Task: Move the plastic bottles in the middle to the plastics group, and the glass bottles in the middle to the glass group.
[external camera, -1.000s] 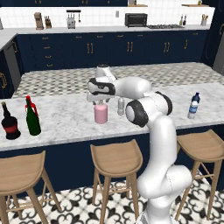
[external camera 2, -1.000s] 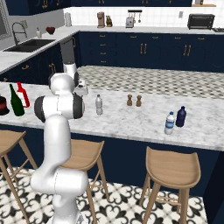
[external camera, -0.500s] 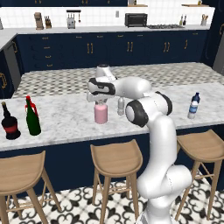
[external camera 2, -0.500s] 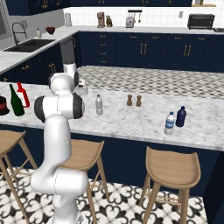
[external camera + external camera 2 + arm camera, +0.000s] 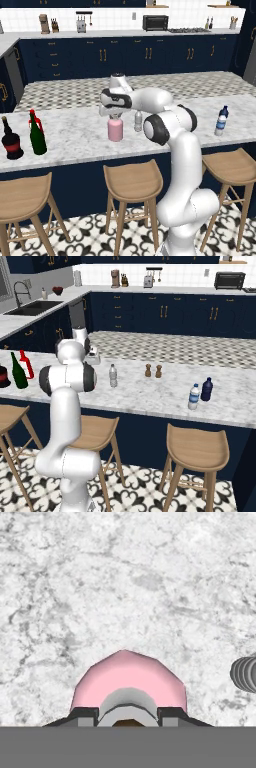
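The squat pink flask (image 5: 115, 131) stands on the marble counter (image 5: 75, 142) in the middle. My gripper (image 5: 115, 116) points straight down over it and is shut on its short neck. In the hand view the pink flask (image 5: 128, 679) lies directly below, and my gripper (image 5: 128, 715) has a dark fingertip against each side of its pale neck. The small slim pale bottle (image 5: 138, 121) stands just right of the flask, apart from it, and its ribbed cap (image 5: 244, 674) shows at the right edge. The dark green wine bottle (image 5: 37, 135) stands far left by the slim red bottle (image 5: 26, 364) and the round black bottle (image 5: 11, 140).
The blue-capped water bottle (image 5: 220, 124) and a dark blue bottle (image 5: 225, 112) stand at the counter's right end. Two small brown shakers (image 5: 153, 371) sit mid-counter. Wooden stools (image 5: 132, 182) line the near side below the counter edge.
The fingers have closed from wide open onto the pink flask's neck. The arm and the bottles have stayed where they were.
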{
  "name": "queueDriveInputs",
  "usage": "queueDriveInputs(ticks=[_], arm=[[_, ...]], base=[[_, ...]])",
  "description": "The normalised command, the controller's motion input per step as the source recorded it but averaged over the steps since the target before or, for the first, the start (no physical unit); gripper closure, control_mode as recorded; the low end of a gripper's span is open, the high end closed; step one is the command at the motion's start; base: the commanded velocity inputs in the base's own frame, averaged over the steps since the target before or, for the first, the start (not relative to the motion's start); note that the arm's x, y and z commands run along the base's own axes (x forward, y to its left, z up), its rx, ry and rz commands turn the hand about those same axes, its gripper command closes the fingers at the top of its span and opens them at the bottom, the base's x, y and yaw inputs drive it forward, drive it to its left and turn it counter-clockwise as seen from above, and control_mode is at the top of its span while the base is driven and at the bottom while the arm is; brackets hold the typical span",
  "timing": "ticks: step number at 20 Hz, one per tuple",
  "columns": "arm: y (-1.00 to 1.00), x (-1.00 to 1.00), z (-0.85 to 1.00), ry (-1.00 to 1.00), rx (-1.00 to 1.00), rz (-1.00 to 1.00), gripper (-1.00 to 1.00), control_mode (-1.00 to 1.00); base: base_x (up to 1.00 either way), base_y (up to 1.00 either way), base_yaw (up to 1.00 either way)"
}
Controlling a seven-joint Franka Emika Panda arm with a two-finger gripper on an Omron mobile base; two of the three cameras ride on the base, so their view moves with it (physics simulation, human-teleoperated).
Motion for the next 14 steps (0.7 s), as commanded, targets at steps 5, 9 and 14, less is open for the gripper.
queueDriveInputs(ticks=[5, 9, 14], arm=[[0.15, -0.06, 0.55, 0.00, 0.04, 0.00, 1.00, -1.00], [0.32, 0.00, 0.47, 0.00, 0.02, 0.01, 1.00, -1.00], [0.57, -0.01, 0.06, 0.00, 0.00, 0.08, 1.00, -1.00]], base=[[0.00, 0.00, 0.00], [0.00, 0.00, 0.00], [0.00, 0.00, 0.00]])
